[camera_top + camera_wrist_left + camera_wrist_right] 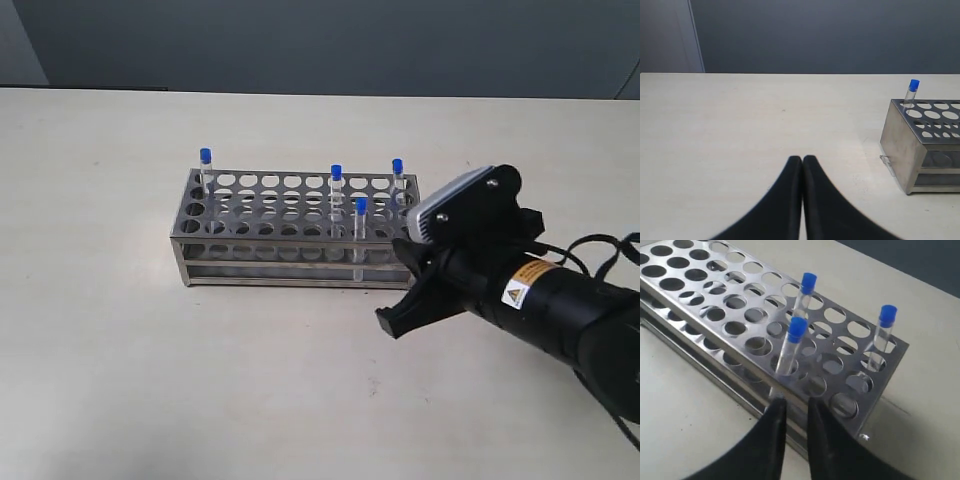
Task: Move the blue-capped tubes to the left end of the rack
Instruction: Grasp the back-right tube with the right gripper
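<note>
The silvery metal rack point(283, 251) stands mid-table. One blue-capped tube point(205, 166) stands at its far left corner. Three others stand near the right end: one in the middle point(336, 186), one at the back point(397, 176), one in the front row point(361, 222). My right gripper point(402, 285) hovers at the rack's front right. In the right wrist view its fingers point(796, 405) are slightly apart with nothing between them, just in front of the nearest tube point(790, 347). My left gripper point(802, 159) is shut and empty, well left of the rack point(905, 145).
Bare beige table point(120, 350) lies all round the rack. A dark wall point(300, 40) runs behind the table's far edge. The right arm's black body and cables point(570, 310) fill the lower right.
</note>
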Controlling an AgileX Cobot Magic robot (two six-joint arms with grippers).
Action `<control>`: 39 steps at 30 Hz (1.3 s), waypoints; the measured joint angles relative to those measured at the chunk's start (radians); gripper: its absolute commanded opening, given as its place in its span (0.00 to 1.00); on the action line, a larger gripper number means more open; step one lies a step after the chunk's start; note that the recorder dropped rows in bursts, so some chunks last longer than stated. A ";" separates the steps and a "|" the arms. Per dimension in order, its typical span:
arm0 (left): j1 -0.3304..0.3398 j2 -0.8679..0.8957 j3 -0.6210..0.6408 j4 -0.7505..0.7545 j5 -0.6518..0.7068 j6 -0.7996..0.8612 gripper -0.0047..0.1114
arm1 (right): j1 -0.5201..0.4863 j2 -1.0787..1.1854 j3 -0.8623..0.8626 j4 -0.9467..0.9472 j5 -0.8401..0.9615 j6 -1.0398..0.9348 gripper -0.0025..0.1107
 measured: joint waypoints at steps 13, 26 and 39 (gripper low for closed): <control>0.000 0.000 0.000 0.000 0.000 0.000 0.05 | 0.000 0.144 -0.174 -0.001 0.034 0.000 0.45; 0.000 0.000 0.000 0.000 0.000 0.000 0.05 | 0.000 0.304 -0.299 -0.012 0.026 -0.007 0.24; 0.000 0.000 0.000 0.000 0.000 0.000 0.05 | 0.000 0.287 -0.314 -0.019 0.074 -0.051 0.02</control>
